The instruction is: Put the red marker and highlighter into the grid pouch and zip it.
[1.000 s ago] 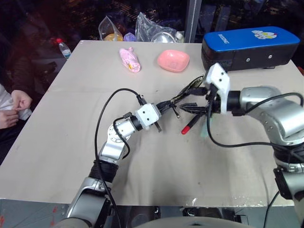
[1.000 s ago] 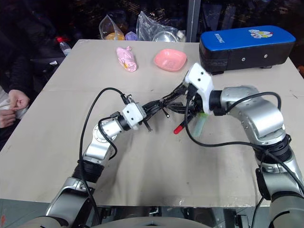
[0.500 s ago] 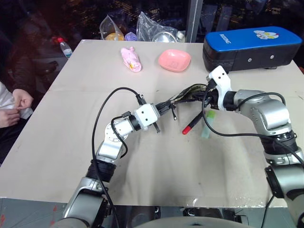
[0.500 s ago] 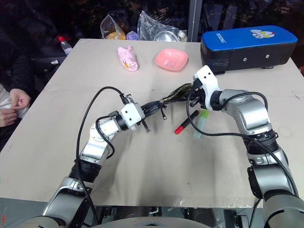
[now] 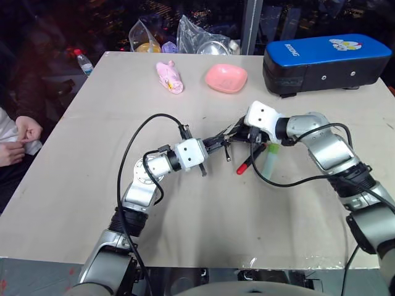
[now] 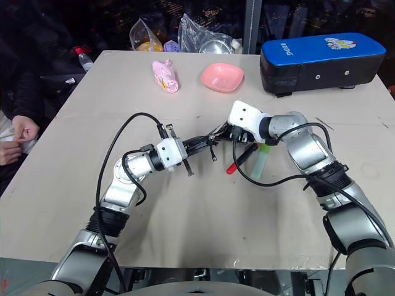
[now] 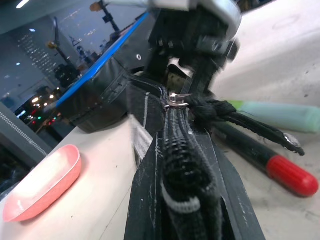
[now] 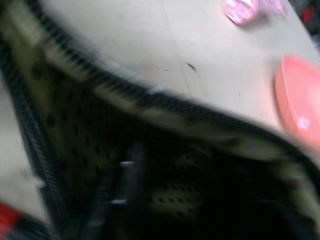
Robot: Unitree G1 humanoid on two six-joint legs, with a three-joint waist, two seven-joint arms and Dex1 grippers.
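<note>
The grid pouch (image 5: 229, 134) hangs just above the table, stretched between my two grippers. My left gripper (image 5: 215, 144) is shut on its near end; the left wrist view shows the pouch (image 7: 185, 175) edge-on with its zipper pull (image 7: 176, 99). My right gripper (image 5: 248, 135) is at the pouch's far end, by the zipper. In the right wrist view the pouch's mouth gapes, showing the speckled lining (image 8: 165, 150). The red marker (image 5: 245, 164) and the pale green highlighter (image 5: 270, 161) lie on the table just right of the pouch, side by side.
A big blue-and-black case (image 5: 327, 58) stands at the back right. A pink bowl (image 5: 226, 78) and a pink wrapped thing (image 5: 169, 77) sit at the back middle, with plastic bags (image 5: 200, 38) behind. A person's hands (image 5: 18, 139) rest at the left edge.
My right gripper has come down and to the left, closer to the pouch's far end, and its wrist has rolled. The left gripper keeps its hold. Marker and highlighter lie where they were.
</note>
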